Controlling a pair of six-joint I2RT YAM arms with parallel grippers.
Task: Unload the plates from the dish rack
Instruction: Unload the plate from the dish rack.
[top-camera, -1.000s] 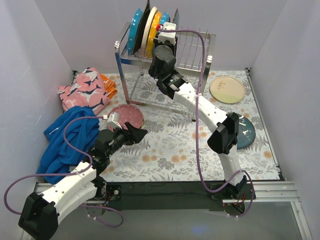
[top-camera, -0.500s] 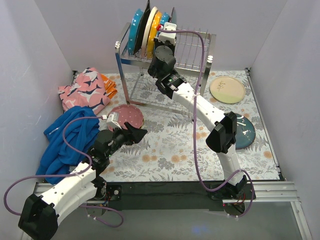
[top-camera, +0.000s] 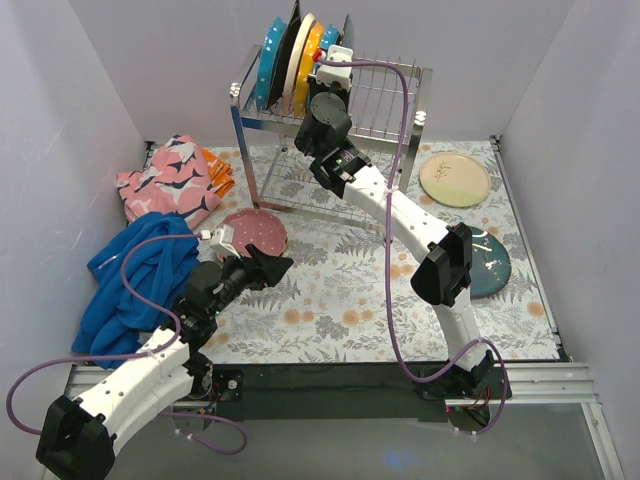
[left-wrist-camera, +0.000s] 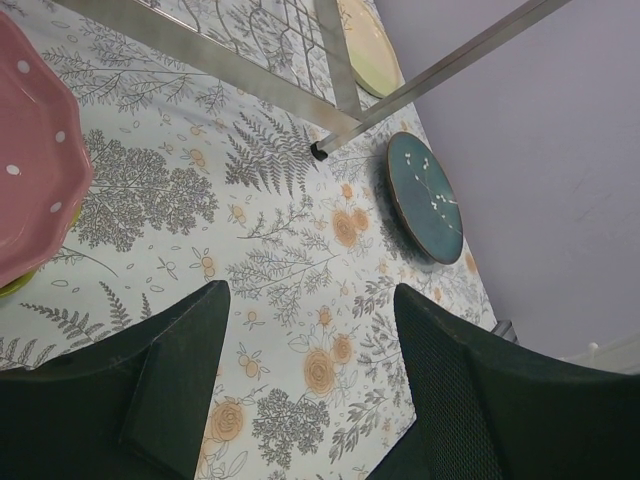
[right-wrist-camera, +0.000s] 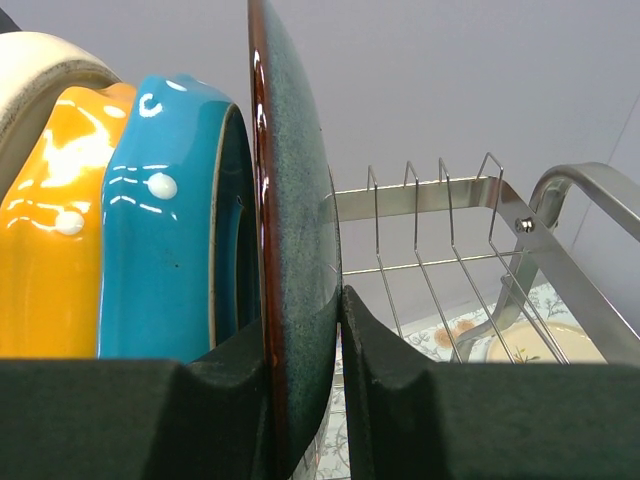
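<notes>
Pink dotted plate (top-camera: 252, 232), cream plate (top-camera: 455, 180) and dark teal plate (top-camera: 490, 265) lie on the surface (top-camera: 330, 310). Several stand in the far chrome wire dish rack (top-camera: 415, 72). The right end effector (right-wrist-camera: 300, 330) pinches its dark green plate (right-wrist-camera: 295, 200); the left end effector (left-wrist-camera: 310, 330) gapes empty.

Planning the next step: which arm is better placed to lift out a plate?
Right. The right pincer grips the dark plate in the dish rack; the left pincer is open, far from it.
</notes>
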